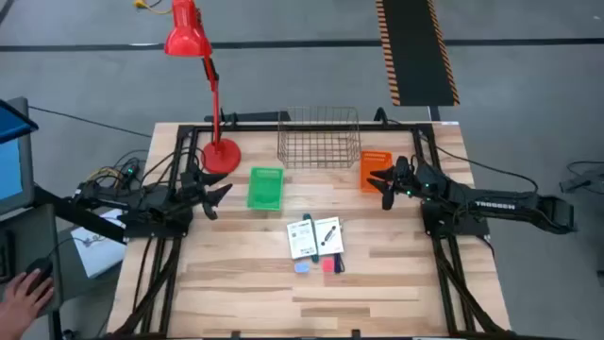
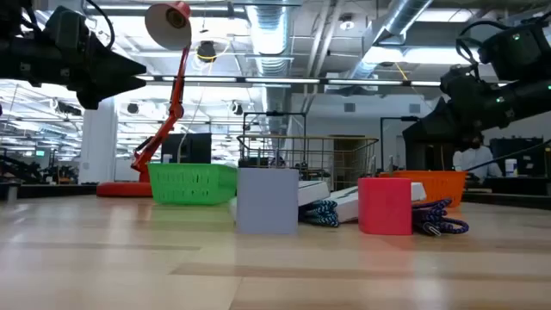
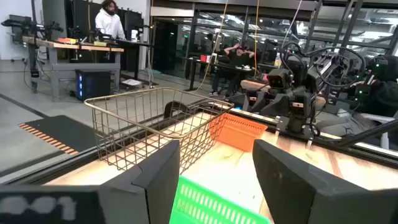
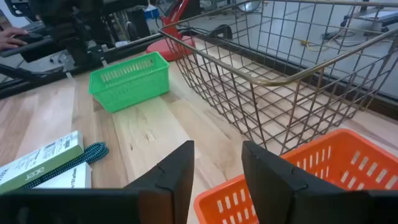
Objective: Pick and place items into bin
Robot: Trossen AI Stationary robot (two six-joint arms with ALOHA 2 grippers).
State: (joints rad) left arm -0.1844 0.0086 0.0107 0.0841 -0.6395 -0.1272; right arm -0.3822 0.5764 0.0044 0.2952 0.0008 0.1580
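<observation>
Mid-table, card packs [image 1: 314, 236] and small pieces [image 1: 314, 266] lie unpicked; left gripper [image 1: 219, 195] by green bin [image 1: 265, 188], right gripper [image 1: 383, 185] by orange bin [image 1: 375, 162]; both jaws apart, empty, waiting.

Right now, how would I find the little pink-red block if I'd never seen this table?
Start at the wire basket at the far edge of the wooden table. Come toward the middle to two white card packs lying side by side. Just past their near edge sit two tiny pieces; the pink-red block is beside the light blue piece, toward the right arm's side.
</observation>
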